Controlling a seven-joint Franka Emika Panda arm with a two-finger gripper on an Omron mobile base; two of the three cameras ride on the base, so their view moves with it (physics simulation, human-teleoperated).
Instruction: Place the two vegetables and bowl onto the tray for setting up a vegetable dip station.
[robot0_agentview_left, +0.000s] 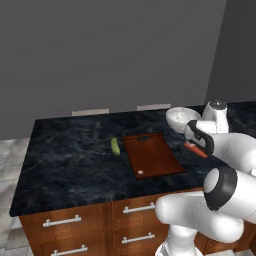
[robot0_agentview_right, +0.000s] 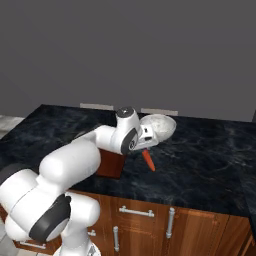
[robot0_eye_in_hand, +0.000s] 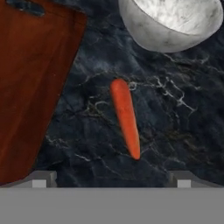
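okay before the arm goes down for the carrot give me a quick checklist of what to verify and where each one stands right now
1. Fingers open: ok. The gripper has its fingers spread wide, nothing between them.
2. Carrot lined up: ok. The carrot lies on the counter centred between the fingers in the hand view.
3. Carrot free to grasp: ok. It lies apart from the bowl and from the tray.
4. Tray ready to receive: ok. The tray has nothing on it.
5. Cucumber still to do: not ok. The cucumber lies on the counter, left of the tray.
6. Height above the carrot: cannot tell.
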